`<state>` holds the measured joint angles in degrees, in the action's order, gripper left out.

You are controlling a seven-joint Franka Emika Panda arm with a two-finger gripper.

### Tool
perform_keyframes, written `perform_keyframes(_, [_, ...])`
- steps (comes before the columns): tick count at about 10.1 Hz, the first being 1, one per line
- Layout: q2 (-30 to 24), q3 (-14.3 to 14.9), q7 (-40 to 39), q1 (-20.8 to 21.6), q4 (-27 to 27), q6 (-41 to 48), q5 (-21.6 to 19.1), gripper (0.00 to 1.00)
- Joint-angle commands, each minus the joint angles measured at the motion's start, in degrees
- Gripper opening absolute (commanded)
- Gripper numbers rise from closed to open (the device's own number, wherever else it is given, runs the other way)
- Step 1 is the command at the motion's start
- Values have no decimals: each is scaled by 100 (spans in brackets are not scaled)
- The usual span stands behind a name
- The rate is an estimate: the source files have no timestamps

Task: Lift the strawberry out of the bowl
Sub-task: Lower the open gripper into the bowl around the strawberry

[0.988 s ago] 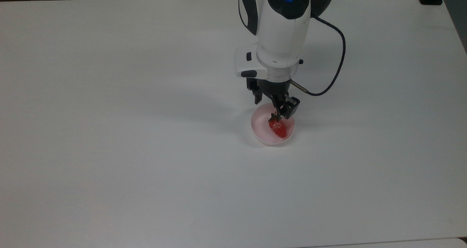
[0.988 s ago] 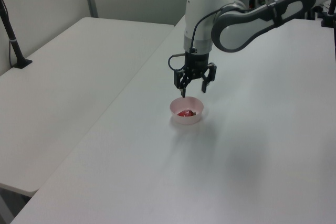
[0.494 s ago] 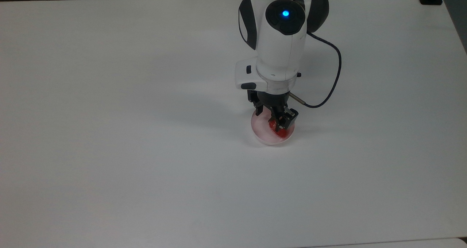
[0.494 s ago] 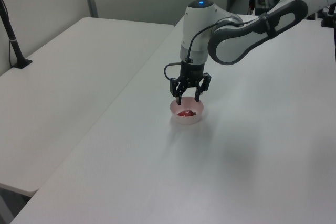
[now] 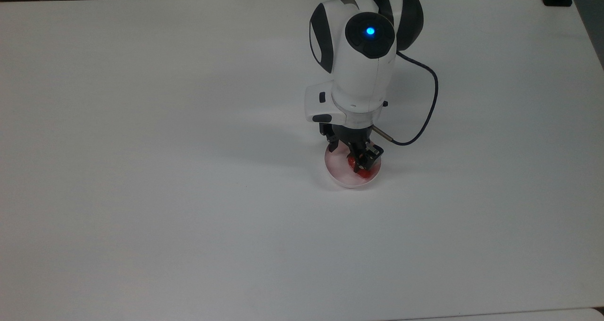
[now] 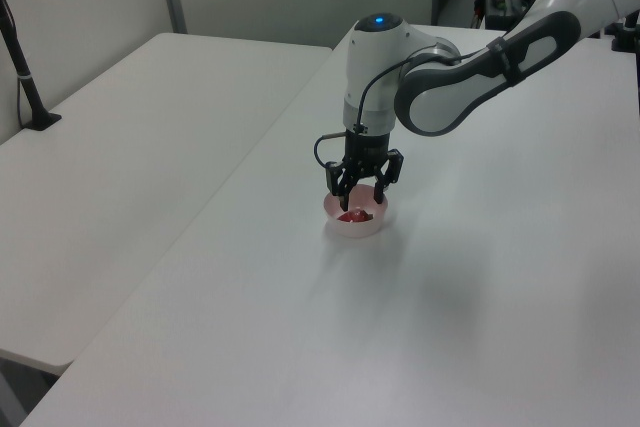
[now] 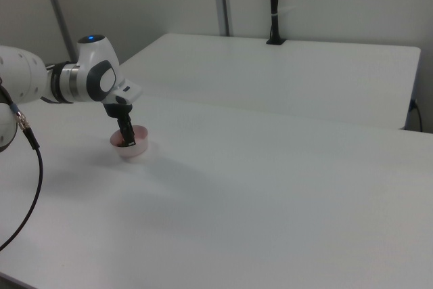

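Note:
A small pale pink bowl point(image 5: 339, 179) stands on the white table, right of centre in the top view. Inside it lies the red strawberry point(image 5: 362, 173), partly covered by the black fingers. My gripper point(image 5: 351, 156) points straight down into the bowl, open, with one finger on each side of the strawberry. In the left view the gripper point(image 6: 358, 203) dips past the rim of the bowl point(image 6: 354, 230), and the strawberry point(image 6: 352, 216) shows as a red patch between the fingers. From the right view, the gripper point(image 7: 128, 139) reaches into the bowl point(image 7: 135, 151).
The white table point(image 5: 188, 170) spreads wide around the bowl. A black cable point(image 5: 427, 118) loops off the wrist toward the top view's right. A second white table point(image 6: 120, 147) with a black post point(image 6: 25, 82) stands beside mine.
The gripper has come down from above the bowl's far rim into the bowl, and its open fingers now straddle the strawberry. Bowl and strawberry have stayed put.

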<state>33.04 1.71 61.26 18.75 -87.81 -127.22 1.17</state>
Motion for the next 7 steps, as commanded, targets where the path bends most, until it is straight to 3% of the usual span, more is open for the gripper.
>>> perform_keyframes(1, [62, -196, 88, -29, -96, -110, 339, 52])
perform_keyframes(3, [97, -215, 79, -46, -87, -110, 384, 39])
perform_keyframes(7, [-131, -215, 52, -108, -17, -92, 375, 38])
